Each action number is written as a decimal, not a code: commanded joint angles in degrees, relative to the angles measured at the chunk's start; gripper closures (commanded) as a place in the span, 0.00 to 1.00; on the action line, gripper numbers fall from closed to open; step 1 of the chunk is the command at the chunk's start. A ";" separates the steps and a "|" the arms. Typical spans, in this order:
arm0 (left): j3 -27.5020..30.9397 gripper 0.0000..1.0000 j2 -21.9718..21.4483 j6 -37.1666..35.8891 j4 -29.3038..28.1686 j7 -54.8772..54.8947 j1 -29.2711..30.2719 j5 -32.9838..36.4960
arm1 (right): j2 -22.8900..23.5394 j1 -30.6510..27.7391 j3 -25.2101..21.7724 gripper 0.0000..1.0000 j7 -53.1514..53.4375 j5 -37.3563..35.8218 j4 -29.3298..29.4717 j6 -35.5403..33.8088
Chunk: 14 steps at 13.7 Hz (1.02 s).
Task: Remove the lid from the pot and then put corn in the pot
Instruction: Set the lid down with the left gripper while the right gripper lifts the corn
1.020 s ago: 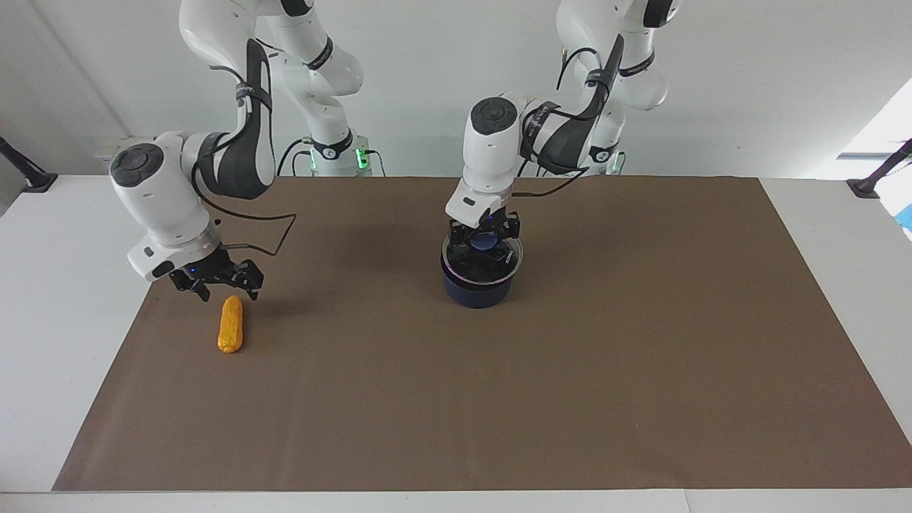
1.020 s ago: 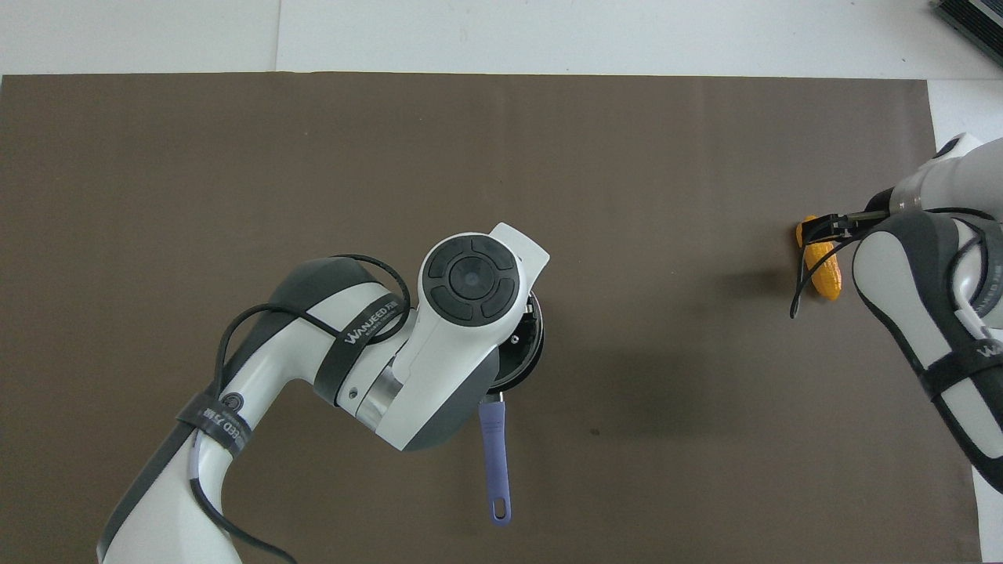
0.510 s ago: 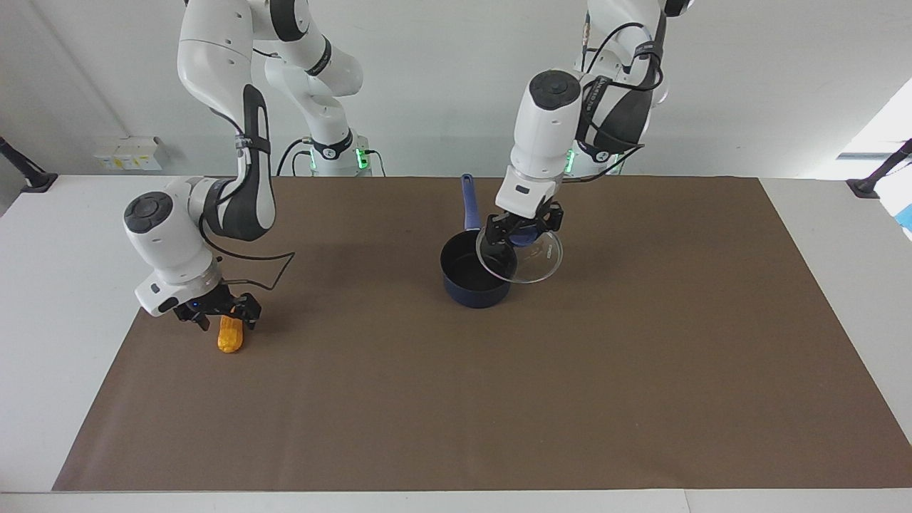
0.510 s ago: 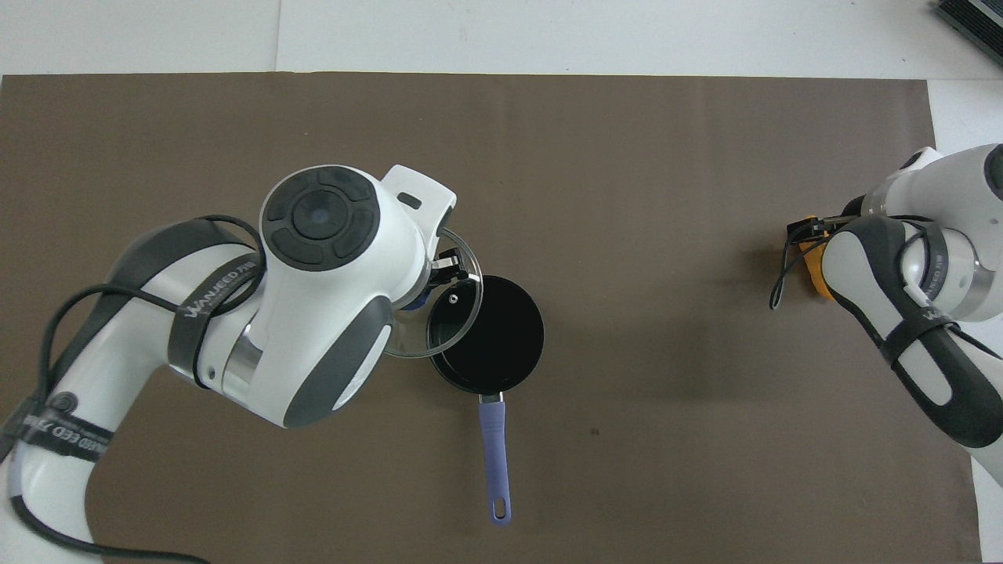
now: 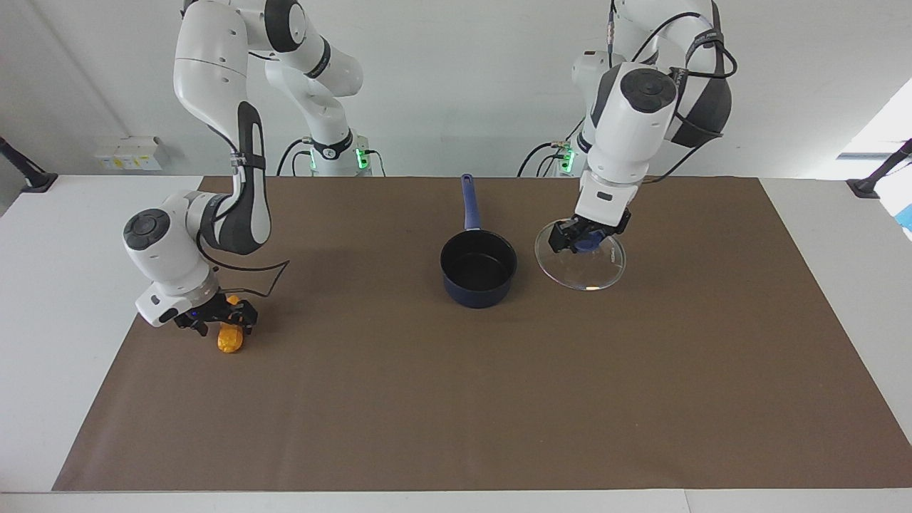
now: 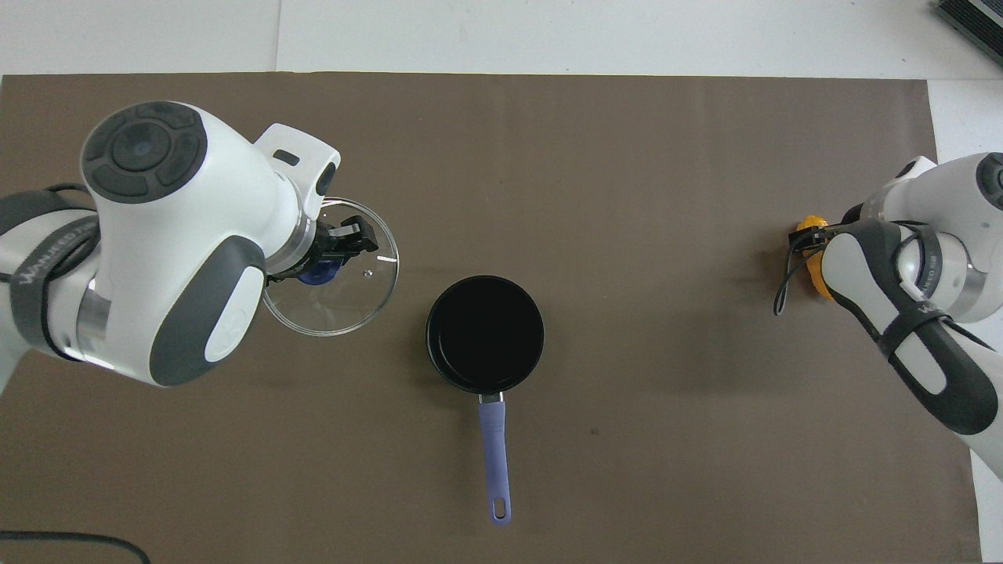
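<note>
Since a second ago we see the lid [image 5: 581, 261] gone from the pot [image 5: 478, 269] and carried toward the left arm's end of the worktop [image 5: 456, 399], while the right tool [image 5: 216, 320] has sunk onto the corn [image 5: 229, 339]. In the facing view the left tool [image 5: 588, 239] is clamped tight on the lid's blue knob, holding the clear glass disc with its metal rim tilted and raised beside the pot, which we judge leaves the opening free for the cob. The dark navy pot stands uncovered near the worktop's middle, its black inside bare and its long straight handle pointing toward the robots. The right tool's fingers are spread wide on either side of the bumpy orange-yellow cob at the right arm's end, low over it, not yet closed. In the overhead view the lid hangs under the left tool [image 6: 333, 249] clear of the round pot [image 6: 485, 334], and only a sliver of corn [image 6: 815, 270] shows beside the right arm's wrist, the right tool's black fingers visible at it.
</note>
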 commanded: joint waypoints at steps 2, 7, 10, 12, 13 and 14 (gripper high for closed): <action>-0.64 1.00 -1.28 -1.62 -1.13 4.89 5.62 0.18 | 0.58 -1.19 0.49 0.00 -3.35 1.05 -1.43 1.42; -0.64 1.00 -2.77 -1.27 -4.56 14.90 14.14 0.18 | 0.67 -1.19 0.57 0.75 -4.94 1.05 -1.17 1.34; -0.64 1.00 -4.61 0.66 -8.32 21.58 19.41 0.18 | 1.02 -0.41 0.49 1.00 -4.51 0.96 -0.38 0.81; -0.64 1.00 -6.02 4.43 -12.98 26.94 23.37 0.18 | 1.02 -0.32 0.49 1.00 -4.59 0.70 -0.11 0.72; -0.64 1.00 -6.29 5.93 -14.48 29.14 25.21 0.18 | 1.02 -0.32 0.49 1.00 -4.94 0.61 0.15 0.63; -0.64 1.00 -6.38 6.81 -15.80 30.99 26.63 0.09 | 1.02 -0.58 0.49 1.00 -5.03 0.61 0.94 0.29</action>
